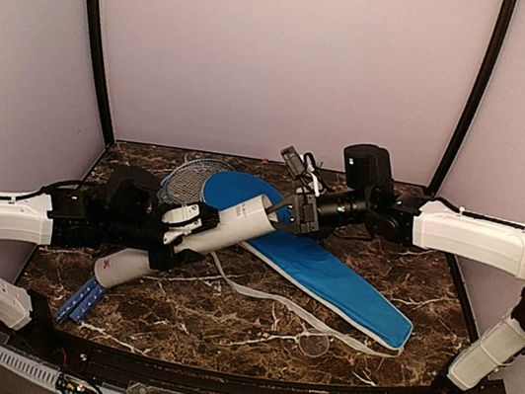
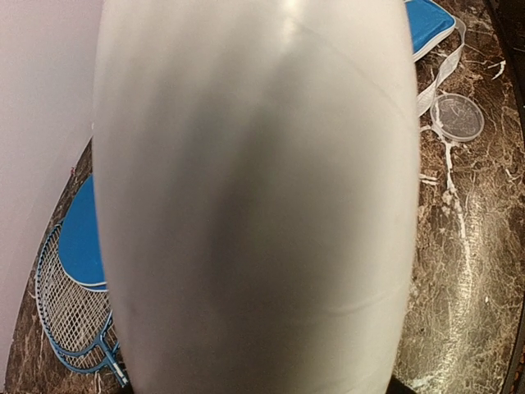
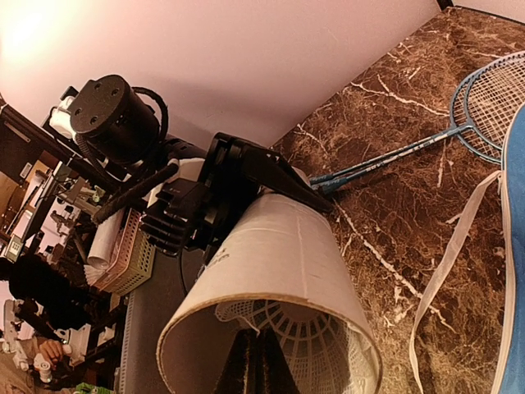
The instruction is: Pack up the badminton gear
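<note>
My left gripper (image 1: 186, 228) is shut on the long white tube (image 1: 228, 224) and holds it tilted above the table, open end up and to the right. The tube fills the left wrist view (image 2: 254, 197) and hides the fingers there. My right gripper (image 1: 290, 213) is at the tube's mouth. In the right wrist view its fingers (image 3: 257, 331) are pressed together inside the tube (image 3: 279, 246), on the rim of a white shuttlecock (image 3: 328, 328). Two blue rackets (image 1: 186, 177) lie under the tube, handles (image 1: 81, 300) at the front left. The blue bag (image 1: 330, 273) lies flat in the middle.
The bag's white strap (image 1: 266, 298) trails across the marble in front of it. A clear round lid (image 1: 314, 344) lies near the front edge, also in the left wrist view (image 2: 458, 116). Pale walls close in the table at the back and sides.
</note>
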Available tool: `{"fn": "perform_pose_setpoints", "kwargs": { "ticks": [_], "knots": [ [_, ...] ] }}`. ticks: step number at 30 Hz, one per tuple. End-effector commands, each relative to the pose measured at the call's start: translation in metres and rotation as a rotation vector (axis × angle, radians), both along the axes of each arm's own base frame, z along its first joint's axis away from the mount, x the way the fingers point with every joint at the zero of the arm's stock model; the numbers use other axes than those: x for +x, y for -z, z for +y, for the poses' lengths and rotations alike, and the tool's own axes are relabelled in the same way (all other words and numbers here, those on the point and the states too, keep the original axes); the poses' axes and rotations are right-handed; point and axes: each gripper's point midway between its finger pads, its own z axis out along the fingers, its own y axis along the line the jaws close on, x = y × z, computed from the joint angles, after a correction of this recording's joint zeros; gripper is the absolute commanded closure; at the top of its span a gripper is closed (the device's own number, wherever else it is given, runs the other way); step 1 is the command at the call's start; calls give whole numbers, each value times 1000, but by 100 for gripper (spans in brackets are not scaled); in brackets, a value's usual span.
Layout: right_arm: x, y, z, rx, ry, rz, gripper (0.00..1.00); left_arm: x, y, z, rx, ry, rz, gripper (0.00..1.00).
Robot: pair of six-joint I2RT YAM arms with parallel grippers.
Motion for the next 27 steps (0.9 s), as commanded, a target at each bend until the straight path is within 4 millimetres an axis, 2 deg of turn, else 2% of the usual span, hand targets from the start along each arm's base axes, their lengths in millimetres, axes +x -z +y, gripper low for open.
{"fn": "perform_pose_setpoints", "kwargs": {
  "ticks": [1, 3, 5, 9, 11, 12, 15, 18, 24, 25, 27],
  "knots": [
    [-1, -16, 8, 45, -25, -31, 100, 0, -15, -6, -34, 18, -32, 42],
    [-1, -16, 10, 39, -21, -41, 100, 0, -14, -7, -28, 19, -29, 42],
    [2, -3, 13, 7, -11, -32, 100, 0, -13, -7, -28, 18, -28, 42],
    [3, 1, 11, -9, 4, -39, 99, 1, -14, -6, -29, 11, -32, 42],
    [5, 7, 10, -30, 22, -42, 90, 3, -14, -6, -26, 1, -38, 42],
    [4, -4, 5, -23, 36, -69, 85, 3, -14, -5, -24, -3, -38, 42],
    [9, -5, -5, -61, 88, -108, 75, 4, -14, -5, -25, -11, -37, 42],
    [16, -8, -18, -81, 138, -132, 66, 6, -15, -3, -24, -26, -43, 42],
    [27, -21, -48, -103, 237, -192, 40, 13, -17, 1, -21, -68, -58, 42],
    [28, -13, -54, -121, 254, -185, 36, 14, -18, 1, -22, -76, -61, 42],
    [34, -16, -65, -122, 300, -200, 30, 17, -18, 3, -19, -92, -66, 42]
  ]
}}
